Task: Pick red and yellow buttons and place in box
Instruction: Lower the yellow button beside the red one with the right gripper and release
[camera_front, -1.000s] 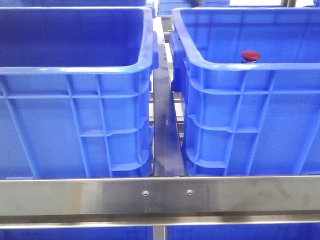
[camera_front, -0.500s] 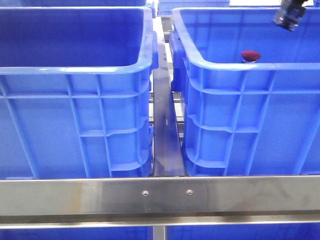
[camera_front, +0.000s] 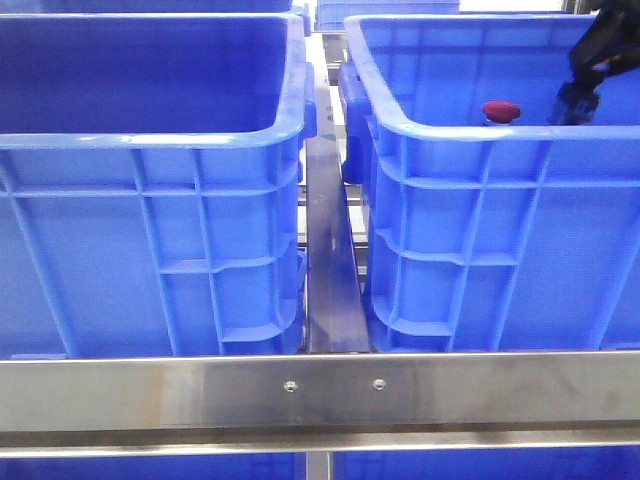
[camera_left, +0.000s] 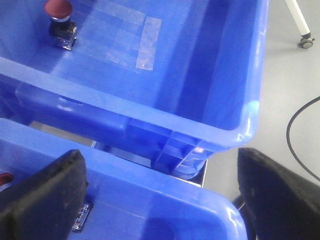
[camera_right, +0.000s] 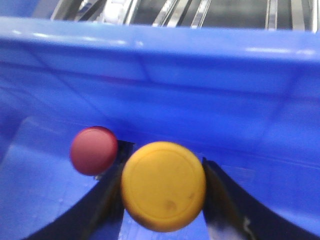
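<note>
The red button (camera_front: 501, 110) stands inside the right blue crate (camera_front: 470, 140), just behind its near wall. My right gripper (camera_front: 576, 104) reaches down into that crate to the right of it. In the right wrist view the right gripper (camera_right: 162, 175) is shut on the yellow button (camera_right: 163, 186), its black fingers (camera_right: 107, 200) against both sides of the cap, and the red button (camera_right: 93, 150) sits close beside it. My left gripper (camera_left: 160, 200) is open and empty over a crate rim (camera_left: 150, 175). A red button (camera_left: 58, 9) stands in the crate beyond.
A second large blue crate (camera_front: 150, 130) stands on the left, split from the right one by a steel bar (camera_front: 330, 270). A steel rail (camera_front: 320, 390) crosses the front. Grey floor, a black cable (camera_left: 295, 145) and a caster wheel (camera_left: 305, 40) lie beyond the crates.
My right arm has come down from the top right edge into the right crate, toward the red button. The red button and crates have not moved.
</note>
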